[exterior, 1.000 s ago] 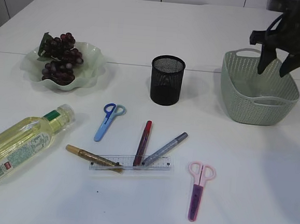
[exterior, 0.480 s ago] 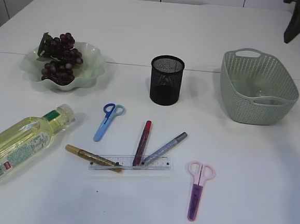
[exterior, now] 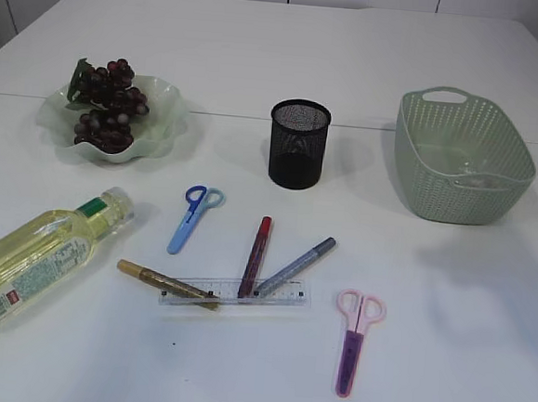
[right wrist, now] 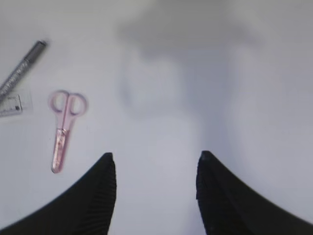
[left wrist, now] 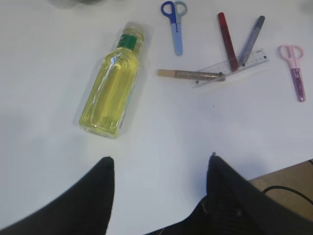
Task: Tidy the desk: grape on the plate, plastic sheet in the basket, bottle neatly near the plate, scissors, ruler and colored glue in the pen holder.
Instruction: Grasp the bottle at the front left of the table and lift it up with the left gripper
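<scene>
The left gripper [left wrist: 159,169] hangs high above the white table [exterior: 262,51] with its 2 black fingers spread wide and nothing between them. Beyond it lies the clear plastic bottle of yellow liquid [left wrist: 113,82] on its side. The right gripper [right wrist: 154,166] is likewise spread and empty, above bare table just right of the pink scissors [right wrist: 63,128].

In the exterior view neither arm appears. The pink scissors [exterior: 356,338] lie flat at front right, well apart from the blue scissors [exterior: 193,216]. The clear ruler [exterior: 234,292] lies over the tips of the gold glue pen [exterior: 165,283], red glue pen [exterior: 255,256] and silver glue pen [exterior: 296,266]. The black mesh pen holder [exterior: 300,143] stands upright. The purple grape bunch [exterior: 109,105] rests on the pale green wavy plate [exterior: 168,123]. The grey-green woven basket [exterior: 464,156] holds a transparent plastic sheet [exterior: 467,175].
</scene>
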Available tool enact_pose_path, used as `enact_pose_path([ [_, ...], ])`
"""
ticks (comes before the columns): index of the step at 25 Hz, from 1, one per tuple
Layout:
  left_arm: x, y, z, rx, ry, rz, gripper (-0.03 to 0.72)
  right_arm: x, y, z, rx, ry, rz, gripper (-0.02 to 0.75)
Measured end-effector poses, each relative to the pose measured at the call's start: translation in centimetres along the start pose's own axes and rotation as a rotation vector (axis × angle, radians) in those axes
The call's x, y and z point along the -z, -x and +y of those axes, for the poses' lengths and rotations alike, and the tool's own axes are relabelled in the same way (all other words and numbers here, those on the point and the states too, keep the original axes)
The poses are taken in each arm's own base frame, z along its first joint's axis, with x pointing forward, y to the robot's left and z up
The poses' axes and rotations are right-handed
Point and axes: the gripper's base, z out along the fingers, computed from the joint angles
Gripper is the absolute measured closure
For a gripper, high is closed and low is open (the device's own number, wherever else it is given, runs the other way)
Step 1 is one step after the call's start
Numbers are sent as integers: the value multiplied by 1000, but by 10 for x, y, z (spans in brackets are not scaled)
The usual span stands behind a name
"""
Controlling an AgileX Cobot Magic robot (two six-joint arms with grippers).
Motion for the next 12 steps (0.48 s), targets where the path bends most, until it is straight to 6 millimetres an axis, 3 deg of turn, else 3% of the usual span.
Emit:
enact_pose_path([
  [6, -29, 19, 4, -45, -37, 46, 141, -10, -39, -7, 0, -20, 63, 276],
  [12, -74, 47, 10, -102, -63, 168, 127, -15, -48, -1, -18, 56, 96, 271],
])
